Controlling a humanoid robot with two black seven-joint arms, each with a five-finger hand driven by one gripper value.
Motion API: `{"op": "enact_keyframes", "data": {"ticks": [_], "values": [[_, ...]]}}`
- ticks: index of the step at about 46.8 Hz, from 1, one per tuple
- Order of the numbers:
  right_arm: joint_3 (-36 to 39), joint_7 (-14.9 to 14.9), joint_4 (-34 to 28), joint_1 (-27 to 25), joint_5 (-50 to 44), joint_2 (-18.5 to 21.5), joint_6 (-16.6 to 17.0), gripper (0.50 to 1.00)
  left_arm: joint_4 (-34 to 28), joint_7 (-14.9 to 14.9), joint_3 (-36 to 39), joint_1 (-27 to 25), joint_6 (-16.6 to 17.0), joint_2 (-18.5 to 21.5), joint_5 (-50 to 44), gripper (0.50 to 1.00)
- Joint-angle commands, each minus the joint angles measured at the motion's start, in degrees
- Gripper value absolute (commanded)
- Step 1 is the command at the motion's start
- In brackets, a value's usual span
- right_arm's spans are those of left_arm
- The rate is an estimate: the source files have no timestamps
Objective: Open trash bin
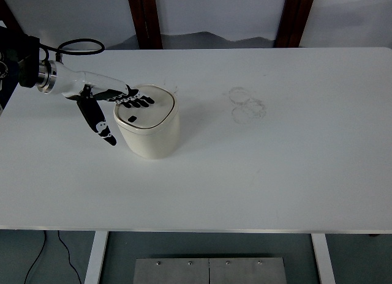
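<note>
Left hand lies flat, fingers spread, on the trash bin lid; white counter, dark wooden posts behind.

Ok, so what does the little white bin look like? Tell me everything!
The trash bin is a small, cream-white tub with rounded corners, looking like smooth plastic. It stands upright on the white table, toward the left side. Its flat lid is shut and has a small dark mark near the front. The robot's left hand reaches over from the left, its black fingers stretched flat across the lid's far edge, thumb hanging beside the bin.
</note>
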Motion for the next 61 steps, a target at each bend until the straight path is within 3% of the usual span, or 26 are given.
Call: {"op": "enact_keyframes", "data": {"ticks": [1,61], "values": [[0.00,0.00,0.00,0.00,0.00,0.00,0.00,0.995,-0.24,0.17,0.04,0.01,-0.01,-0.07,-0.04,1.000],[0.00,0.00,0.00,0.00,0.00,0.00,0.00,0.995,-2.17,0.17,0.04,0.80,-0.01,0.10,-0.30,1.000]]}}
